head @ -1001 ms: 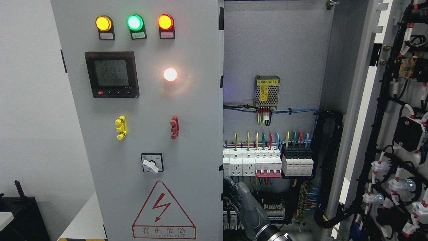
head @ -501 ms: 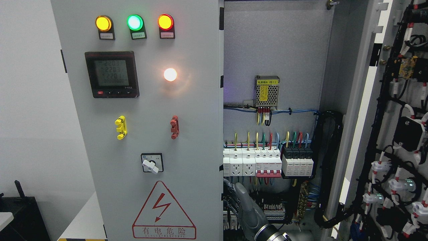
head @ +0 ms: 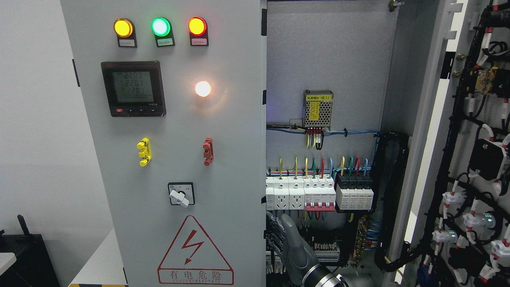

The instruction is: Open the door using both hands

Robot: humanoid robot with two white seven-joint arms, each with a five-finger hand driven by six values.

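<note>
Two doors on this grey cabinet, and they stand very differently. The left door (head: 223, 167) is shut and faces the camera square on. The right door (head: 436, 119) is swung wide open to the right, its inner face showing, thick with black wiring and white connectors.

Up on the left door, three lamps glow in a row: amber lamp (head: 123, 27), green lamp (head: 160, 26), red lamp (head: 197, 26). Below them sits a dark meter (head: 132, 88) with a lit display, and a white lamp (head: 203, 89) shines to its right. Lower down come a yellow handle (head: 144, 152), a red handle (head: 207, 151), a rotary switch (head: 181, 194) and a red warning triangle (head: 195, 249) with a lightning bolt.

One hand is in play. The right hand (head: 293, 245), grey and dark, comes up from the bottom edge and sits low inside the open compartment, just beside the free edge of the left door. It is too dark and tight down there to say whether it grips that edge or only rests against it.

Behind it, the open interior shows a row of white breakers (head: 301, 193) with coloured wires rising from them, and a small perforated power supply (head: 317, 103) higher on the back panel.
</note>
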